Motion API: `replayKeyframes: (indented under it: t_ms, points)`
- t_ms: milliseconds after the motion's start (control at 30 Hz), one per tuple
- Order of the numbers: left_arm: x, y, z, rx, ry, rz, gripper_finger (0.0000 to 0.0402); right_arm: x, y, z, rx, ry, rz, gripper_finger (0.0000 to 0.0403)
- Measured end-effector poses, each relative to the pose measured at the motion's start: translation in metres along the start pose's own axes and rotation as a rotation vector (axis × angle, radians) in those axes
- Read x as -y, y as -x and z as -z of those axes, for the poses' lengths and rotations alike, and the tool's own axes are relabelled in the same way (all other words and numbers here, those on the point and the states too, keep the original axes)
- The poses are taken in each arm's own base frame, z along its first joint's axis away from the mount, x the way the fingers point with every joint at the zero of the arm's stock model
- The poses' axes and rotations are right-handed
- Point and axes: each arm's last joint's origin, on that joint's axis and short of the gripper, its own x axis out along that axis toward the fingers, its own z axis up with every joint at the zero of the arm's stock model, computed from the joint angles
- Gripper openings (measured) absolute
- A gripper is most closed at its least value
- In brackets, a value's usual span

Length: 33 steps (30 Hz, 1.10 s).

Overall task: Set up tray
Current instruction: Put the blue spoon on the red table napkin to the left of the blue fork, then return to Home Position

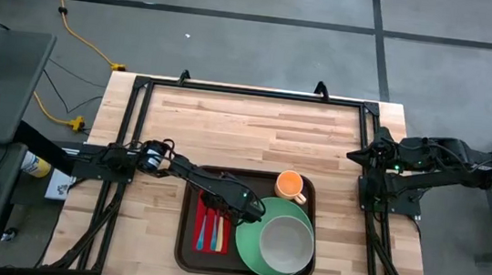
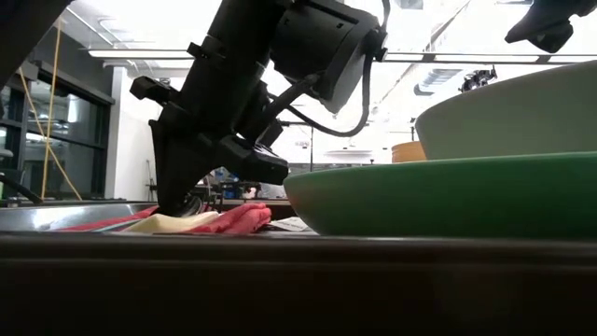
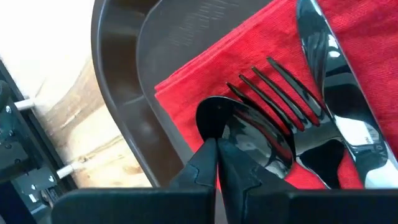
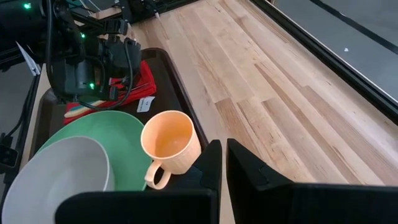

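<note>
1. We see the tray [image 1: 185, 241] lying at the near middle of the wooden table [image 1: 247, 128], flat on the boards.
2. On its left part lies a red napkin [image 3: 249, 56] with cutlery on it: a spoon [image 3: 249, 134], a fork [image 3: 292, 106] and a knife [image 3: 329, 56] side by side (their bright handles show in the high view).
3. A green plate [image 1: 249, 243] fills the right part of the tray, and a pale bowl [image 1: 287, 243] sits in it. An orange mug [image 4: 171, 143] stands upright in the tray's far right corner, just beside the plate.
4. The left gripper [image 3: 216, 155] is down over the napkin, its fingers nearly together with a thin slit between them, the tips at the bowl of the spoon; we cannot tell whether they pinch it.
5. The right gripper [image 4: 219, 158] waits at the table's right edge, well apart from the tray, fingers closed on nothing.
</note>
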Motion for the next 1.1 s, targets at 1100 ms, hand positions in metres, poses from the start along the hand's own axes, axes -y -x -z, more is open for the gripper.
replayKeyframes:
  t_ms: [1100]
  points:
    - [-0.006, 0.011, 0.000, 0.019, -0.026, 0.048, 0.0044, 0.000, 0.000, 0.000, 0.003, -0.004, 0.007, 0.0000]
